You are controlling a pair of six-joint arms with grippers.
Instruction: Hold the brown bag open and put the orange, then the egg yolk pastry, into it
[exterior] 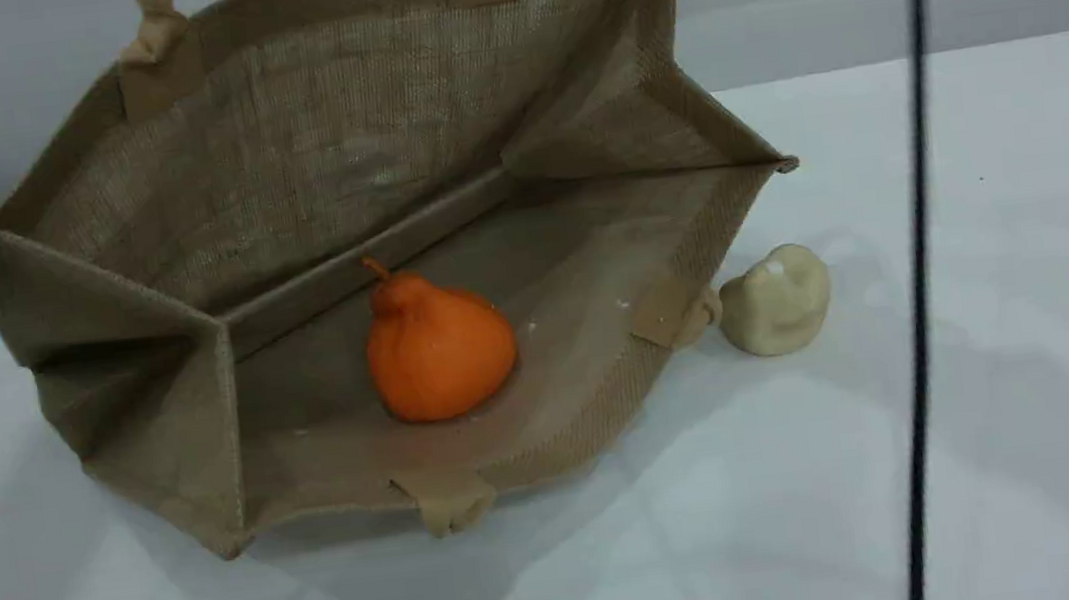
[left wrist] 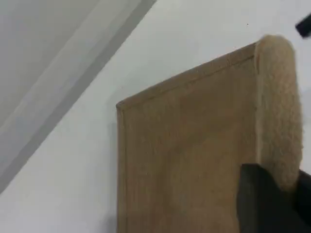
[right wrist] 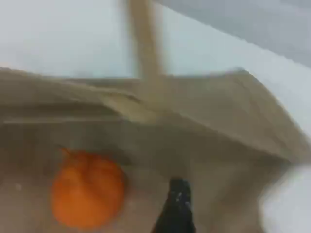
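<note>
1. Bag (exterior: 327,153) lies on its side on the white worktop (exterior: 1046,282), mouth facing the near side and gaping wide. Upper wall is lifted; lower wall lies flat on the worktop.
2. Orange (exterior: 439,346) sits inside the bag on the lower wall, roughly mid-width, neck and stem pointing up and left. Nothing is touching it.
3. Pastry (exterior: 776,301) is on the worktop just right of the bag's near right rim, outside it, beside a handle tab.
4. Upper handles (exterior: 157,26) run out of the top edge of the scene view; lower handle (exterior: 452,503) is folded under the near rim.
5. Left tool (left wrist: 272,204): clenched. In the left wrist view its dark fingertip sits against a light padded handle strip (left wrist: 277,107) along the bag's outer wall; looks like it is gripping the handle.
6. Right tool (right wrist: 176,208): released, holding nothing. The blurred right wrist view shows one dark fingertip over the bag's interior, the orange (right wrist: 86,189) to its left and apart from it.
7. A thin dark cable (exterior: 921,246) crosses the scene view top to bottom on the right, well apart from the pastry.
</note>
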